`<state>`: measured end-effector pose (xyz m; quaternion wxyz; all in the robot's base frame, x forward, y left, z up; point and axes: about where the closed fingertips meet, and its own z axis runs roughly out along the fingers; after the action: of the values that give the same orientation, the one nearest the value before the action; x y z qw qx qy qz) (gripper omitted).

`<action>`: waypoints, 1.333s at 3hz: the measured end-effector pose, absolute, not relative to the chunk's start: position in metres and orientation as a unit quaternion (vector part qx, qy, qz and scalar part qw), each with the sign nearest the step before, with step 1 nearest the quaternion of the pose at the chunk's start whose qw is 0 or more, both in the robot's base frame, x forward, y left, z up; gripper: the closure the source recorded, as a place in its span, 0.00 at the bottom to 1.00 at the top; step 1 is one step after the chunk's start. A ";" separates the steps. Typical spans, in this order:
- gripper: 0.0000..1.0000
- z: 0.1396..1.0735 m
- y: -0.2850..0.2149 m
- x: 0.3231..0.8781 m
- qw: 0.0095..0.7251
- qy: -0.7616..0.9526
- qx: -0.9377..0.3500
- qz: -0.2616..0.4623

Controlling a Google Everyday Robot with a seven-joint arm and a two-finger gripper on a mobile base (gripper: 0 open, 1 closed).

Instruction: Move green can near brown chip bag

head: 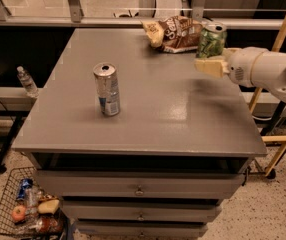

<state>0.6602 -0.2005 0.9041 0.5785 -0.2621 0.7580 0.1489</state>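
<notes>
Green can: upper right of the frame, upright, silver top showing, pale streaks on the side, lower part masked by a tan finger; just right of the brown chip bag, overlapping its right end in this view, contact between the two not determinable; base on or off the surface likewise not determinable. Gripper: upper right, reaching in from the right edge on a white arm, clamped around the green can. Brown chip bag: top centre-right, lying flat near the far edge of the table, tan-yellow end toward the left, white lettering on the face. Silver-and-blue can: left of centre, upright, well apart from both bag and green can. Table: grey top, filling the middle of the frame. Drawers: stacked below the top, small knobs at the centre of each front. Wire basket: lower left on the speckled floor, holding assorted small packaged items. Water bottle: left edge, standing on a low ledge beside the table. Wooden frame: pale yellow, right edge, behind the arm.
</notes>
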 end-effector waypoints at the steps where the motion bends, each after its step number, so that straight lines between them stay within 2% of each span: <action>1: 1.00 0.901 -0.191 0.714 0.571 0.765 -0.260 0.144; 4: 1.00 0.858 -0.196 0.790 0.551 0.799 -0.213 0.114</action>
<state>0.7905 -0.1960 0.8577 0.5512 -0.2127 0.7988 0.1137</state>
